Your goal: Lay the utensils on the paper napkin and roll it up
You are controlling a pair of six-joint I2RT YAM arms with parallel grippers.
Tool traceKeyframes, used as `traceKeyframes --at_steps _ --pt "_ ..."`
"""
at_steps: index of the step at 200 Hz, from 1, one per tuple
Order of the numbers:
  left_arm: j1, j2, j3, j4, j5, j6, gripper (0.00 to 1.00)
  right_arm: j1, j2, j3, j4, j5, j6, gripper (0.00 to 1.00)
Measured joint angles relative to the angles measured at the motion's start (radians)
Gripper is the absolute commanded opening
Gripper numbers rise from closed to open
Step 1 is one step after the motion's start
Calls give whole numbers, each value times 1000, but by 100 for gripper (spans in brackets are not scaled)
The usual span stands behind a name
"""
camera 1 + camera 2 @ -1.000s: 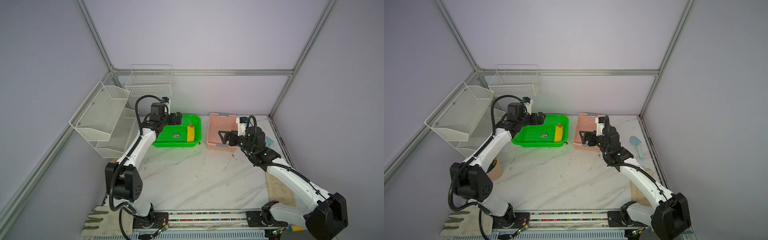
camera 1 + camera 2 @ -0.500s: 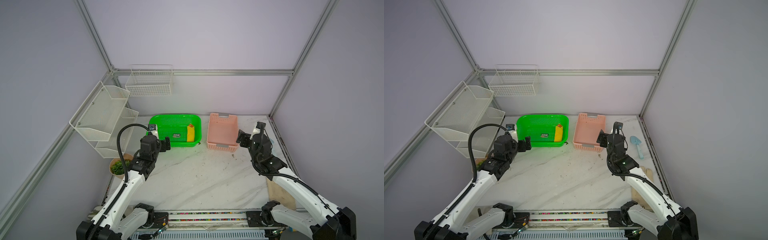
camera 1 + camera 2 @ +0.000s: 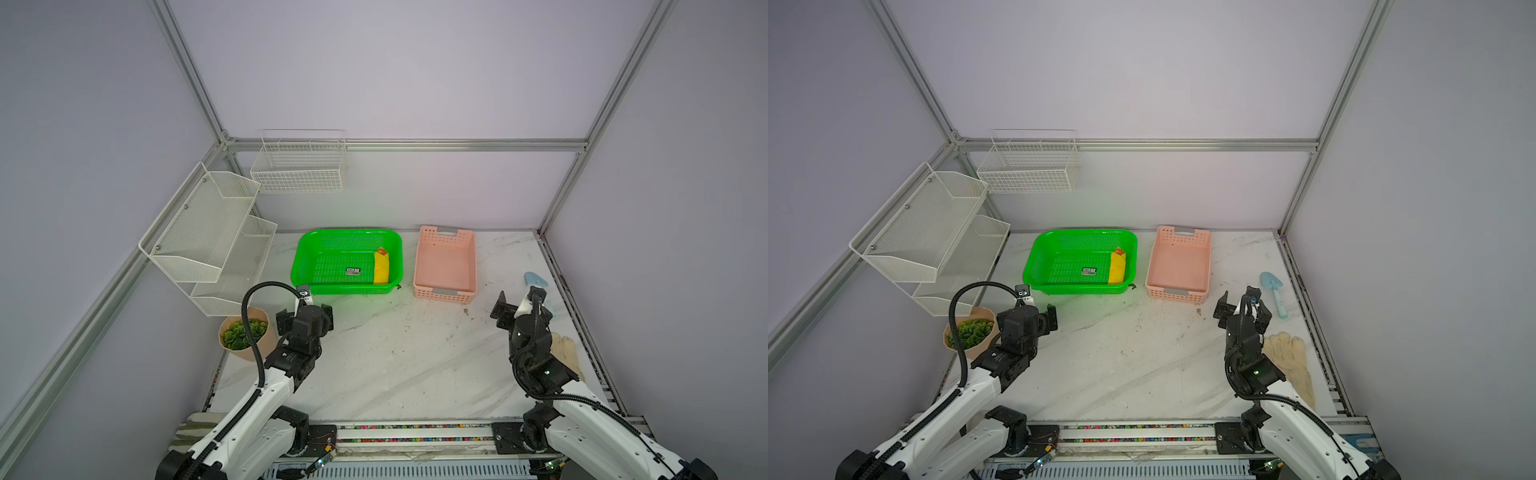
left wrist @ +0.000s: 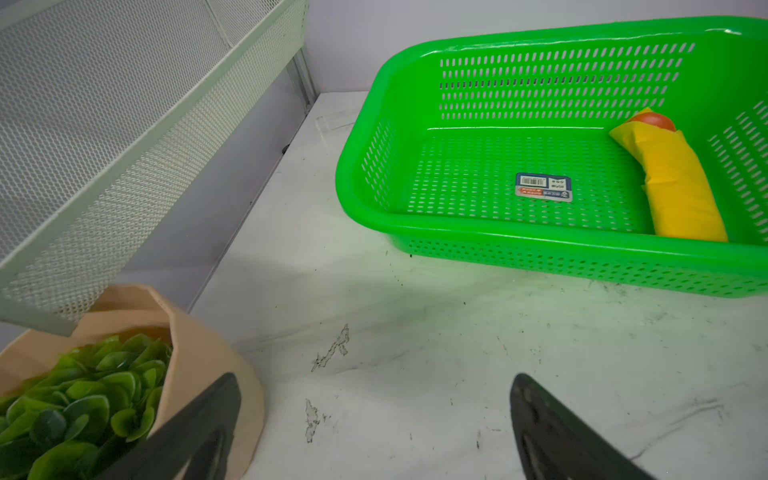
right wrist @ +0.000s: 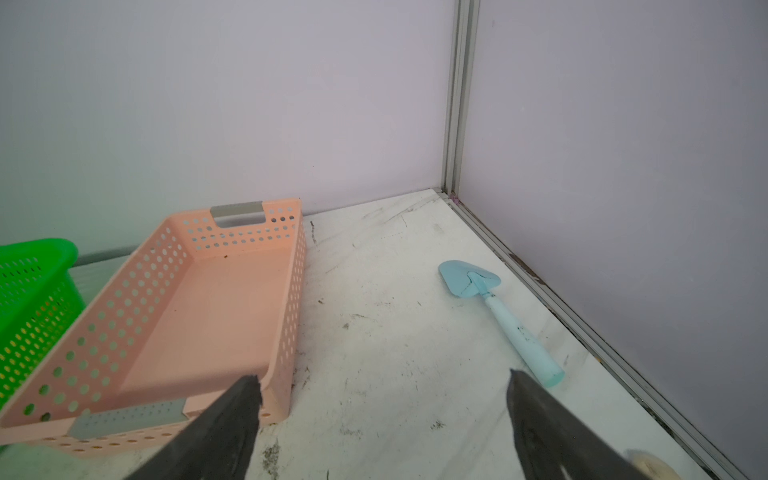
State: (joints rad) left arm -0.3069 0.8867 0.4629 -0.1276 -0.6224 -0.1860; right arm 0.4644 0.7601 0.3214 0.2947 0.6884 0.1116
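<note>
Lying rolled around the utensils (image 4: 650,120), one orange tip poking out, the paper napkin (image 4: 673,183) sits at three o'clock inside the green basket (image 4: 498,232), apparently finished, so left gripper (image 3: 305,316) and right gripper (image 3: 520,306) hover spread wide, empty.

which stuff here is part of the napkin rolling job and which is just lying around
Job: rolled yellow paper napkin, orange utensil tip poking out of it, both in the green basket.
Lying about: pink basket, light-blue trowel, glove, potted plant, white wire racks.
</note>
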Motion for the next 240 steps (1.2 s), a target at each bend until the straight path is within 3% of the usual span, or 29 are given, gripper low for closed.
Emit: traceKeyframes --at_steps 64,119,240 --pt "-2 40 -131 134 -42 0 100 0 196 -76 218 98 -20 95" --pt "-2 155 -135 311 -100 16 100 -3 338 -101 514 138 -82 94" --pt "122 385 -184 871 -28 131 99 -106 631 -178 1099 38 -151 97"
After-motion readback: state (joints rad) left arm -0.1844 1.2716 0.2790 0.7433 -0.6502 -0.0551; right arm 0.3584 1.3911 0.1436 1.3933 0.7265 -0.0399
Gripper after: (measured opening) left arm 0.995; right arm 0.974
